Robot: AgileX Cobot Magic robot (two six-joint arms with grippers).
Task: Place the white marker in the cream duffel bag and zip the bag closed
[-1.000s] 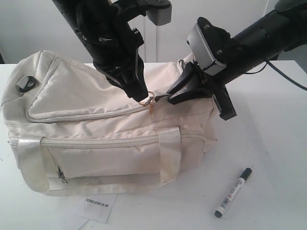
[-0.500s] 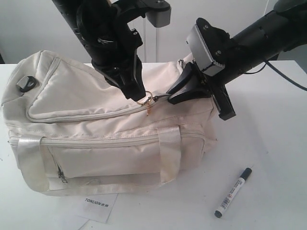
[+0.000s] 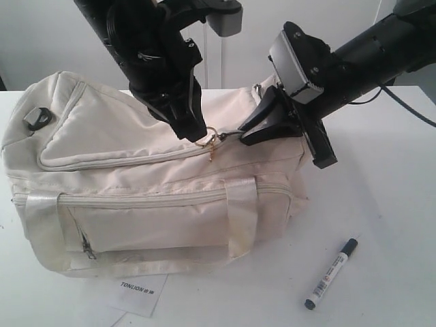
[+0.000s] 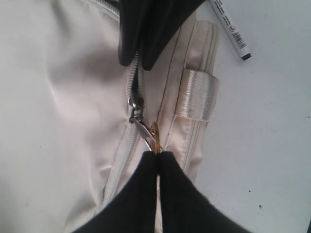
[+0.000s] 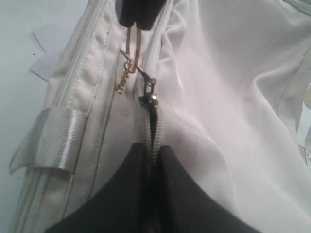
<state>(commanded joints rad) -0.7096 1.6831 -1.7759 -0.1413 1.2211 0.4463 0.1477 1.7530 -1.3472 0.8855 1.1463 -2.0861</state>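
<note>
The cream duffel bag (image 3: 136, 184) lies on the white table. My left gripper (image 3: 199, 135) is shut on the gold ring (image 4: 155, 134) of the top zipper's pull, just beside the metal slider (image 4: 134, 104). My right gripper (image 3: 246, 134) faces it from the other side, shut on the zipper's teeth (image 5: 151, 127) close behind the slider (image 5: 148, 100). A small gold chain (image 5: 123, 80) dangles from the ring (image 5: 133, 44). The white marker (image 3: 332, 272) with its black cap lies on the table, right of the bag and apart from both grippers; the marker (image 4: 230, 28) also shows in the left wrist view.
A white paper tag (image 3: 136, 291) printed "TONLION" lies at the bag's front edge. The bag's webbing handle (image 3: 240, 218) hangs over its front pocket. A black buckle (image 3: 37, 118) sits at the bag's left end. White tabletop (image 3: 381, 204) stretches to the right.
The right gripper has shifted a little further right; the left one, and the ring and zipper between them, have stayed about where they were. The marker has not moved.
</note>
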